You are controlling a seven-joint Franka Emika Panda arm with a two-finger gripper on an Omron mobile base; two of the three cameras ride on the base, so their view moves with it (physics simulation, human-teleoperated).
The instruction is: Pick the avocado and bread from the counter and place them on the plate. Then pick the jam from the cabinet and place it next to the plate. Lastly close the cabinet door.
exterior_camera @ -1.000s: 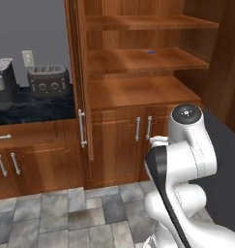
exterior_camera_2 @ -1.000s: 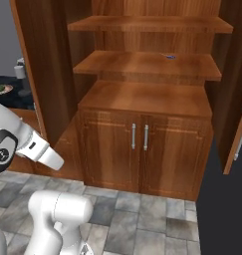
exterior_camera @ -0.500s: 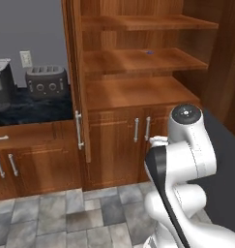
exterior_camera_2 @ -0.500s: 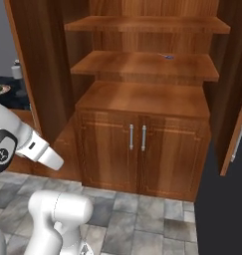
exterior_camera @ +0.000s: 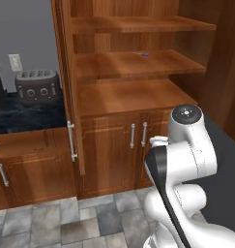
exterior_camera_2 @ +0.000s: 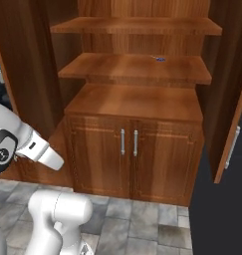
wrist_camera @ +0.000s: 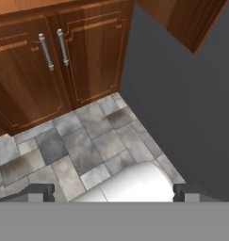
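Note:
The cabinet (exterior_camera: 133, 97) stands before me with bare wooden shelves above two small lower doors (exterior_camera_2: 127, 149). Its tall cabinet door (exterior_camera: 74, 111) stands open, edge-on, with a silver bar handle. A second tall door (exterior_camera_2: 235, 124) hangs open on the right. A tiny bluish thing (exterior_camera: 144, 54) lies on the middle shelf (exterior_camera_2: 160, 59); it is too small to identify. The black counter (exterior_camera: 22, 118) runs off to the left. Avocado, bread and plate are out of view. My gripper (wrist_camera: 113, 193) is open and empty, pointing down at the tiled floor in front of the lower doors (wrist_camera: 54, 52).
A grey toaster (exterior_camera: 36, 86) sits on the counter at the left, below a wall socket (exterior_camera: 15, 62). My white arm (exterior_camera: 184, 160) is folded low in front of the cabinet. A dark grey wall (wrist_camera: 182, 103) borders the floor on the right.
The whole picture has slid leftward in both base views, so the base has moved; the cabinet sits more centrally now. The gripper stays open.

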